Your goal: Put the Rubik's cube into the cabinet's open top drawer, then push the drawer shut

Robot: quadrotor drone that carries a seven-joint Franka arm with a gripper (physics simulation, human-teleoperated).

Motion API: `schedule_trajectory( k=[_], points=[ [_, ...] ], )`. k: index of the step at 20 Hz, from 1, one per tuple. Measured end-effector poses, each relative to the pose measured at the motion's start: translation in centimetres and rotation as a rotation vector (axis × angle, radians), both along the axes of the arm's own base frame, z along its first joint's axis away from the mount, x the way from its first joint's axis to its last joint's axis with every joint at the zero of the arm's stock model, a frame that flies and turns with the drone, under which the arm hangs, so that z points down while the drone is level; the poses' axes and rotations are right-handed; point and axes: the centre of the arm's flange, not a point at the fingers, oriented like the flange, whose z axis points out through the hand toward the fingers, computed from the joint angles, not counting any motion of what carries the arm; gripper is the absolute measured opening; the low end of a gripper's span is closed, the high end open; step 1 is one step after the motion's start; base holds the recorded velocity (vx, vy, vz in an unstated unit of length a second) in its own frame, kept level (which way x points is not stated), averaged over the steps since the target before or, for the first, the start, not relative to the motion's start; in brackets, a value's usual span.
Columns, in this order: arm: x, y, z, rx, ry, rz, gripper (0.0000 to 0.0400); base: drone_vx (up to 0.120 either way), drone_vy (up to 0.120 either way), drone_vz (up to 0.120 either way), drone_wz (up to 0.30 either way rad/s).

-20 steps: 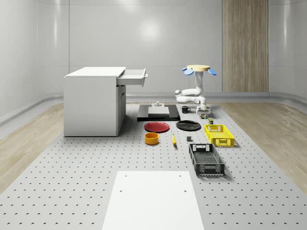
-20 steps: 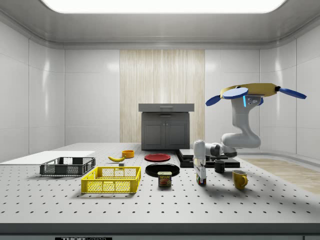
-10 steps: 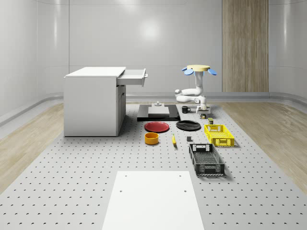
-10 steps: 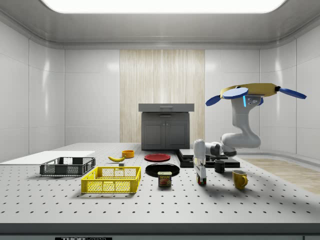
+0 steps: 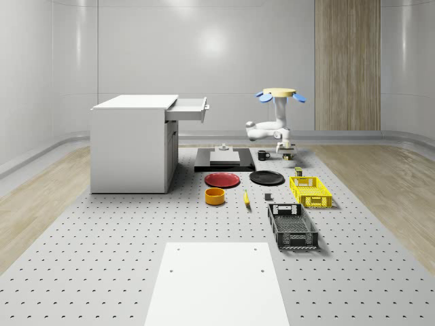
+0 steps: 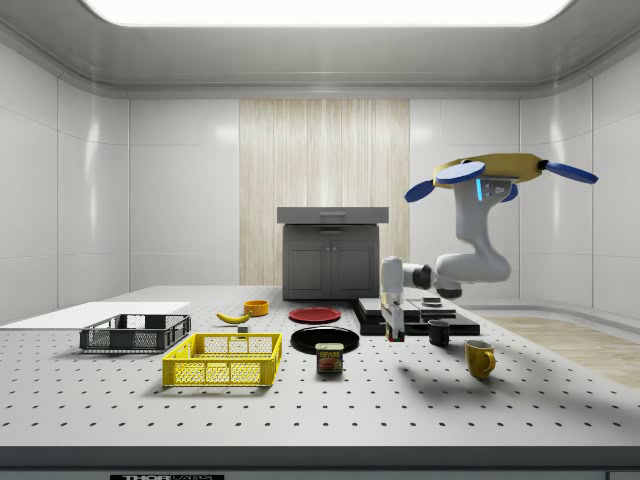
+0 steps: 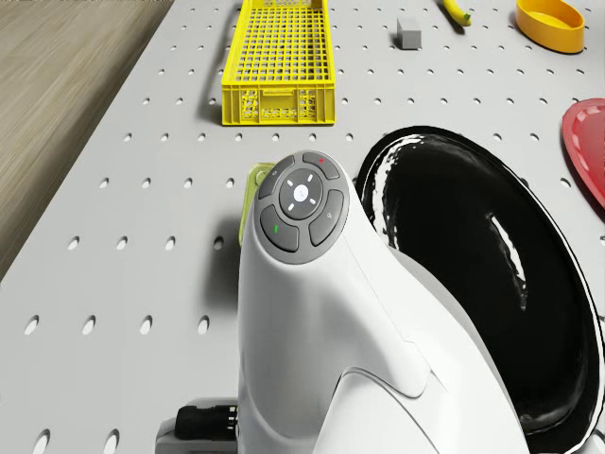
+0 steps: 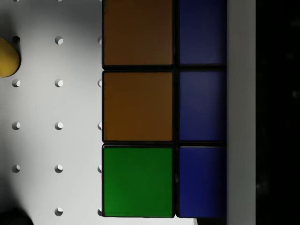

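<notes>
The drone [image 5: 279,94] [image 6: 495,168] hovers over the table's far right part, beyond the black plate [image 5: 266,178]. Its arm bends down to the gripper [image 6: 394,331] [image 5: 288,156], which is shut on the Rubik's cube [image 6: 396,336] and holds it clear of the table. In the wrist view the cube [image 8: 159,108] shows orange, green and blue squares close up. The white cabinet [image 5: 132,146] stands at the whole-scene view's left, well apart from the drone. Its top drawer [image 5: 188,109] is pulled out toward the drone's side.
A red plate [image 5: 222,179], orange bowl [image 5: 215,196], banana [image 5: 246,197], yellow basket [image 5: 310,191], black basket [image 5: 291,225] and black platform [image 5: 224,159] lie between the drone and the cabinet or nearby. A yellow mug [image 6: 479,358] and a can [image 6: 329,358] stand close by.
The drone and arm have risen and shifted toward the side view's left. The cube has come up off the table in the gripper.
</notes>
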Motion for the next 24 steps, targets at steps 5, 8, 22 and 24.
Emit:
schedule_trajectory(
  k=[5, 8, 22, 24],
  points=[
    [0.0, 0.0, -0.52, 0.0, 0.0, 0.0, 0.0325, 0.12, -0.12, 0.12, 0.0],
    [0.0, 0.0, -0.64, 0.0, 0.0, 0.0, 0.0325, 0.08, -0.08, 0.12, 0.0],
    [0.0, 0.0, -0.76, 0.0, 0.0, 0.0, 0.0325, 0.0, -0.071, 0.12, 0.0],
    [0.0, 0.0, -0.77, 0.0, 0.0, 0.0, 0.0325, 0.0, -0.12, 0.12, 0.0]
  ],
)
